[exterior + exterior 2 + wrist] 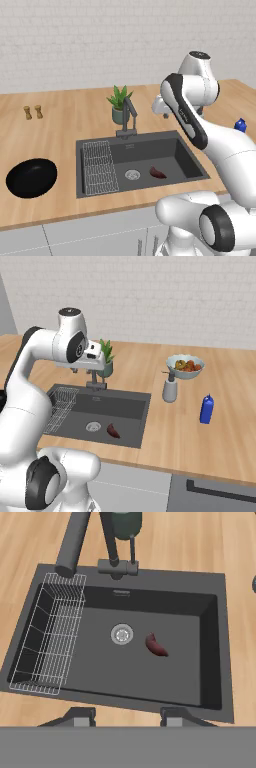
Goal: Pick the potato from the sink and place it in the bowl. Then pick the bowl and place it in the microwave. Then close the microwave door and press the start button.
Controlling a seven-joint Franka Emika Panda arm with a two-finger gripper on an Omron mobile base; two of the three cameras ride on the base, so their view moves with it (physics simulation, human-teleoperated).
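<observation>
The potato [158,173] [114,431] [156,646], a small reddish-brown lump, lies on the floor of the dark grey sink [150,150] [120,406] [150,602], just right of the round drain. High above the basin hangs my gripper [127,717] [84,371], looking straight down, open, with nothing between its fingers. The potato lies well below the fingertips and slightly right of them. On the wooden counter left of the sink rests the glossy black bowl [31,177], empty. The microwave and the microwave door are out of view.
A dark faucet [129,117] and a potted plant [120,102] stand behind the sink. A wire rack [99,166] fills its left part. Two shakers [33,112] stand far left. To the right are a soap dispenser [170,388], a pale food bowl [185,366] and a blue bottle [206,408].
</observation>
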